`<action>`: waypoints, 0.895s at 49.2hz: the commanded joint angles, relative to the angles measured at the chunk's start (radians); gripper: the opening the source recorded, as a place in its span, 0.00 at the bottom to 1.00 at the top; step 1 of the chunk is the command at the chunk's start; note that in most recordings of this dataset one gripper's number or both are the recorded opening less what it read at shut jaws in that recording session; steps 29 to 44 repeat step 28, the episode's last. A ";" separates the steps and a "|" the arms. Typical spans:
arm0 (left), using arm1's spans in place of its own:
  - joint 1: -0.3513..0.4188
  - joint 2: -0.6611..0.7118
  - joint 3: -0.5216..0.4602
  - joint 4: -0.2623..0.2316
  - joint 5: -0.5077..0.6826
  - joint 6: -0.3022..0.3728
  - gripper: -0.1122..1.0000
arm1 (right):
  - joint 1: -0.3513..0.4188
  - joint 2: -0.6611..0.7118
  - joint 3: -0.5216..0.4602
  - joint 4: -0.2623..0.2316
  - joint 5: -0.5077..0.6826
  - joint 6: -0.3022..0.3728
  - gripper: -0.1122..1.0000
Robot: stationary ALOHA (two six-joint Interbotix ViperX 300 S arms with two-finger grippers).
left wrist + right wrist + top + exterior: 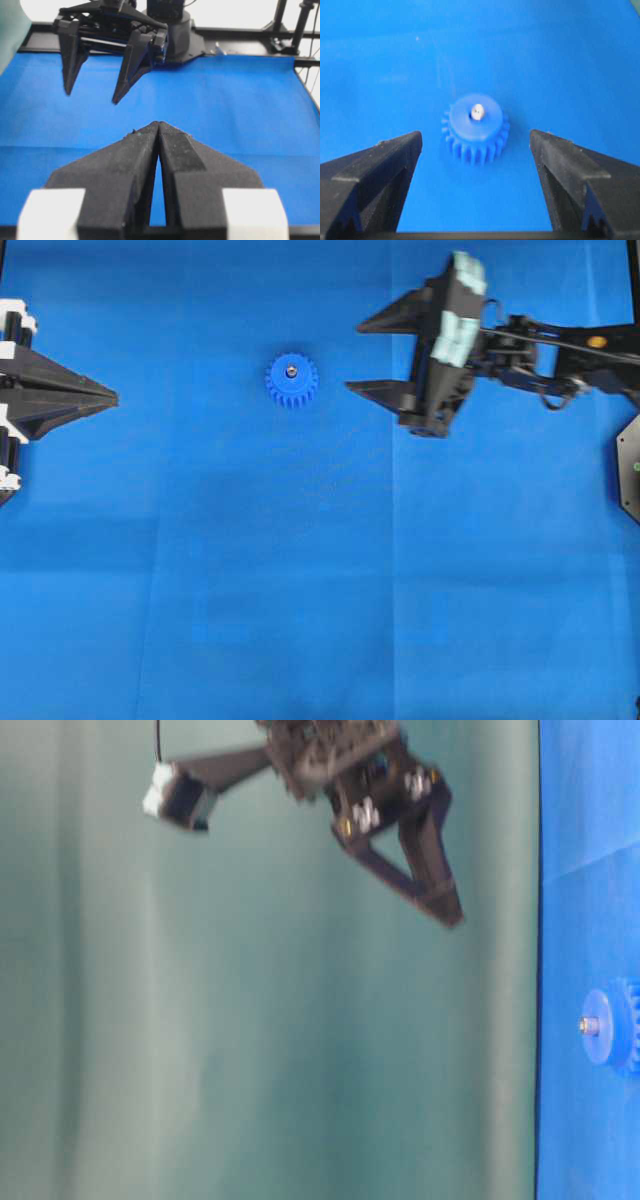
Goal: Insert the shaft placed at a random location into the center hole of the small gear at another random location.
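The right gripper [352, 357] is spread wide and empty, held close to the small gear [291, 380]; the left gripper [115, 397] is closed, empty.

Matte black pointy fingers [175, 150] with white blocks [52, 212] behind on the left gripper [112, 398]; right gripper [353, 358] all black too, thin black cables [560, 335], pale taped camera [458, 310].

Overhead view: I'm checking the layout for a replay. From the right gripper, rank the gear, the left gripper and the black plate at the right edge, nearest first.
From the right gripper:
1. Gear, just left of its open jaws.
2. Left gripper, far left, shut.
3. Black plate, far right edge.
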 commanded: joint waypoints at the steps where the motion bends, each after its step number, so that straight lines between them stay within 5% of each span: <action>1: 0.002 -0.005 -0.012 0.002 0.006 -0.002 0.10 | 0.002 -0.067 0.031 0.002 -0.008 0.002 0.76; 16: 0.002 -0.011 -0.011 0.002 0.011 -0.002 0.10 | 0.002 -0.179 0.126 0.009 -0.008 0.008 0.76; 44: 0.002 -0.011 -0.009 0.002 0.011 -0.020 0.10 | 0.002 -0.183 0.129 0.009 -0.015 0.006 0.76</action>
